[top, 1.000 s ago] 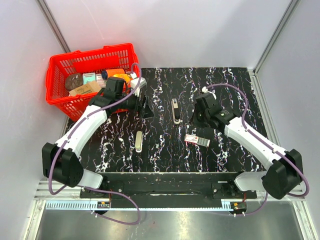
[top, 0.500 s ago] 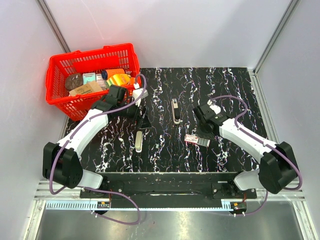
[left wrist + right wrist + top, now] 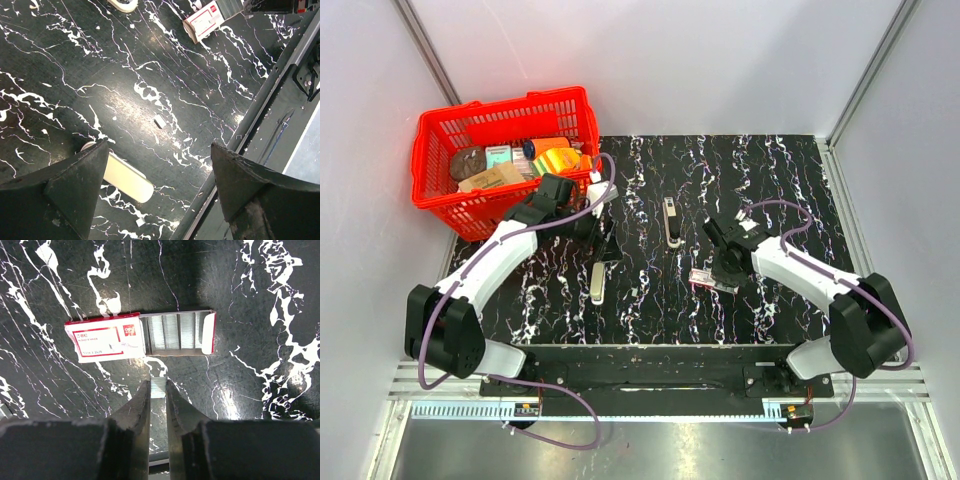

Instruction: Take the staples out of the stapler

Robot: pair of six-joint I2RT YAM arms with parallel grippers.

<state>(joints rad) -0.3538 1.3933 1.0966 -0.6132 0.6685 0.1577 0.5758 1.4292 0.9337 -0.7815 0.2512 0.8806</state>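
**A:** What hems the workspace in?

**B:** The black, white-veined marble-pattern table [image 3: 790, 170] runs out to white walls at the back and on both sides, with a metal rail along its near edge. A red plastic mesh basket [image 3: 440, 205], full of packets, takes the far-left corner. The far-right part of the top is open marble, and so is the strip between the 2 arms.

**A:** And the claws?

**B:** The left gripper [image 3: 606, 245] hangs spread wide near the basket, grasping nothing. It is over the far end of a plain cream bar-shaped piece [image 3: 597, 282]. The right gripper [image 3: 158, 384] is clenched on a short silvery strip of staples [image 3: 158, 388]. It sits just beside the small flat red-and-white cardboard box [image 3: 105, 340], whose tray is slid out to show rows of staples.

**A:** Where's the stapler?

**B:** The small cream-and-dark bar-shaped stapler [image 3: 671, 222] lies flat mid-table, between the 2 grippers and touched by neither. Its long axis runs near-to-far, with the dark part toward the near edge, and there is open marble on every side. 1 tiny pale chip [image 3: 160, 121] lies near the cream piece.
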